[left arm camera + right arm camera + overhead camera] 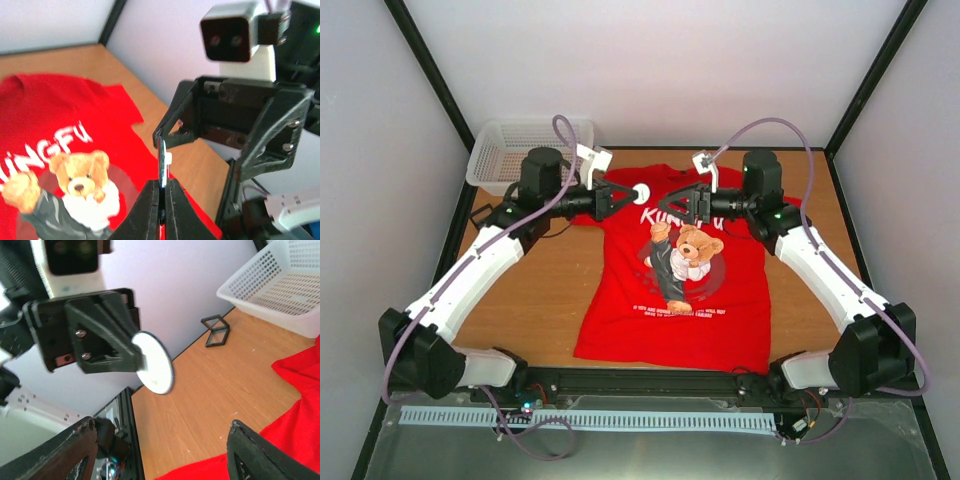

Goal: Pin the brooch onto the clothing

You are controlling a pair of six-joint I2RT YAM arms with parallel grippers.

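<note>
The brooch (641, 193) is a small round disc with a white face and a dark rim. My left gripper (628, 194) is shut on its edge and holds it in the air above the collar of the red T-shirt (720, 300), the clothing, which lies flat on the table. The left wrist view shows the brooch (162, 162) edge-on between the shut fingers. My right gripper (678, 203) faces it from the right, open, a short gap away. In the right wrist view the brooch (155, 363) hangs beyond my spread fingers (250, 452), with nothing between them.
A white mesh basket (505, 150) stands at the table's back left corner, behind the left arm. A small black frame (216, 330) lies on the wood near the basket (280, 285). Both arms reach in over the shirt's upper part.
</note>
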